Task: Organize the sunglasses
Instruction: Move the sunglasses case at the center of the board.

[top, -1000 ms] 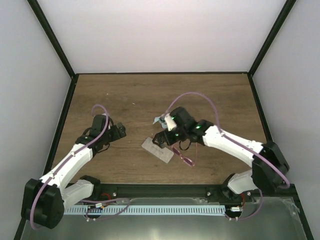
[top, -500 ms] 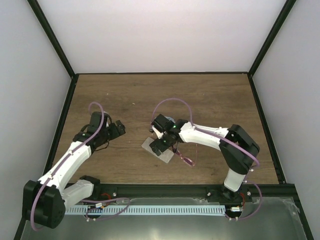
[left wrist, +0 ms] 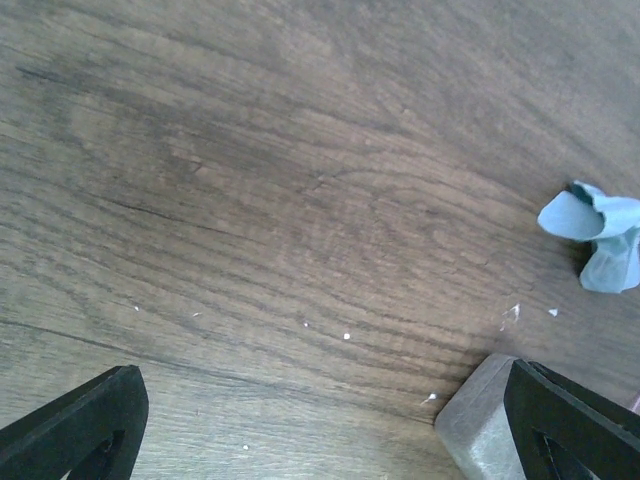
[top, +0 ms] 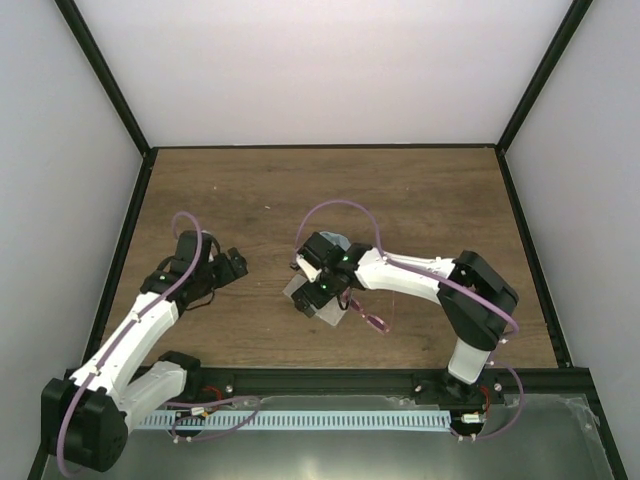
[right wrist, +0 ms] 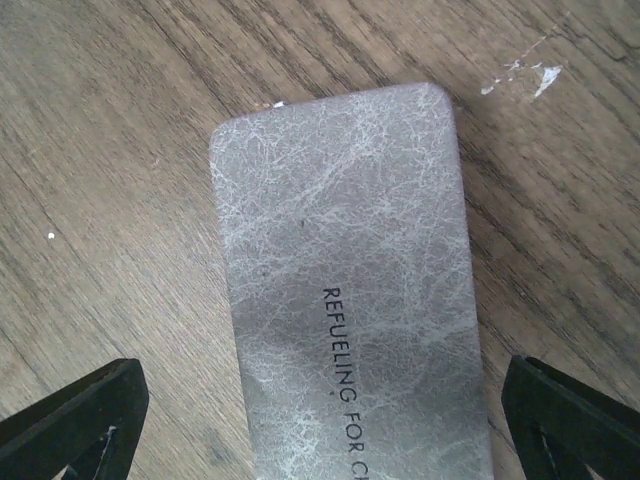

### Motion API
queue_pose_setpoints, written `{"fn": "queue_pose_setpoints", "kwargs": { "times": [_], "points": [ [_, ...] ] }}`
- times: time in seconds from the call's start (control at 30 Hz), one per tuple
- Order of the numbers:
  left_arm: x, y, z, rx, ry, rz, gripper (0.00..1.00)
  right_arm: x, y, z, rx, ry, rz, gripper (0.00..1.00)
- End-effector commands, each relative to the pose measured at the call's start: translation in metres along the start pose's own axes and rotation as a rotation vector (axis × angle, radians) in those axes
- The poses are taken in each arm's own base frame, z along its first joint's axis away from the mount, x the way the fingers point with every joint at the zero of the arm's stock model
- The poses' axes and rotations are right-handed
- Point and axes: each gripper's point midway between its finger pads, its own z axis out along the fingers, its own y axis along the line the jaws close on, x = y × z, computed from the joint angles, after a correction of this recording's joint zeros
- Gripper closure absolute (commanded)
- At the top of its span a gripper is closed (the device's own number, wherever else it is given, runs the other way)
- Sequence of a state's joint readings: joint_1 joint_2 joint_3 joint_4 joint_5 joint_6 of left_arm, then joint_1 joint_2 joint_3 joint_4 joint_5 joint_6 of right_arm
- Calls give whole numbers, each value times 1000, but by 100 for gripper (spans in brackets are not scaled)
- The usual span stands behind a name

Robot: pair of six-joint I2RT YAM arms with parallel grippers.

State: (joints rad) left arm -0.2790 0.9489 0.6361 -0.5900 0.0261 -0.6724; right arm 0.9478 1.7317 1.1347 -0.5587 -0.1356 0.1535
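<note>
1. Hovering above the grey case (right wrist: 345, 290), the right gripper (right wrist: 320, 415) has its two fingers (right wrist: 75, 420) spread wide, one on each side of the case, and nothing is pinched between them.
2. The case lies flat on the wooden table (top: 420, 200) with its grey marbled face up. It carries dark printed lettering, which the bottom of the right wrist view cuts off.
3. The sunglasses (top: 374, 321) lie on the table just beside the case, on its right and toward the near edge – a thin pink frame, too small in the top view to show how it is folded. Neither gripper touches them.
4. A small light blue cloth (left wrist: 595, 235) sits crumpled on the wood just beyond the case, partly hidden under the right arm in the top view.
5. The left gripper (top: 236, 264) is well apart from all of this, on the left half of the table. Its fingers (left wrist: 75, 430) are also spread and hold nothing – bare wood shows between them in the left wrist view, with one rounded corner of the case at the right finger.
</note>
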Motion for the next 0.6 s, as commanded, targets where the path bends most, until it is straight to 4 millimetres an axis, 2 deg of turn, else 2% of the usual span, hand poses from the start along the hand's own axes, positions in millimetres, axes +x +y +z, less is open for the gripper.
{"fn": "queue_pose_setpoints", "kwargs": {
  "times": [0.0,0.1,0.23,0.3,0.47,0.57],
  "points": [
    [10,7,6,-10,34,35,0,1,-6,7,47,3,23,0],
    [10,2,5,27,25,26,0,3,-20,13,122,8,24,0],
    [9,0,2,29,30,17,0,-2,-24,20,143,25,11,2],
    [8,-2,4,38,28,25,0,-8,-24,24,150,25,4,10],
    [5,1,8,-2,33,36,0,-38,-18,19,139,-26,-6,40],
    [3,-1,11,9,30,19,0,-59,-24,15,185,-49,43,50]
  ]
}}
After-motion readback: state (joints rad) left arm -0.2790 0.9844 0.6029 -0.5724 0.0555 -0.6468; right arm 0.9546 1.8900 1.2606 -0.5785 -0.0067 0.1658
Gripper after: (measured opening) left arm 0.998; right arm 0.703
